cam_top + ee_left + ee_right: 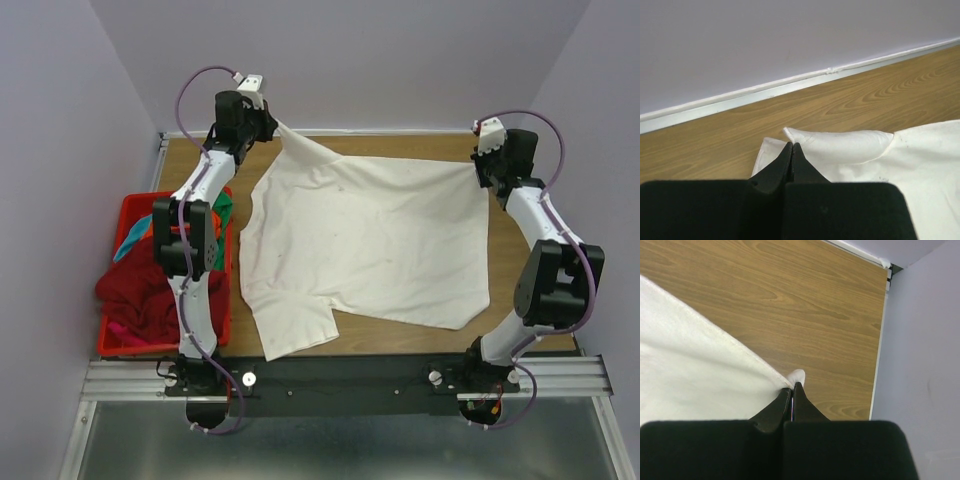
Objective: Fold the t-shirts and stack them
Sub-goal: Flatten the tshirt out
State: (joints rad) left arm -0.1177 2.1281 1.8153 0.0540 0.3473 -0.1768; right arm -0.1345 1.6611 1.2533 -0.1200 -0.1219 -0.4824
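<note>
White t-shirt (370, 240) lies spread at centre of desk (400, 145). Left tool (792, 146) is clamped closed on its 11 o'clock corner, right tool (792, 386) on its 2 o'clock corner. Coloured t-shirts (140, 300) are heaped in red basket (120, 351) at 9 o'clock.

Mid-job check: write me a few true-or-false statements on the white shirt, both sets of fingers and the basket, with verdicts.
1. The white t-shirt lies unfolded on the table. True.
2. The left fingers are open, clear of the cloth. False: they are shut on a corner of the shirt.
3. The right fingers pinch the shirt's edge. True.
4. The red basket sits right of the shirt. False: it sits to the left, holding a dark red shirt and others.
</note>
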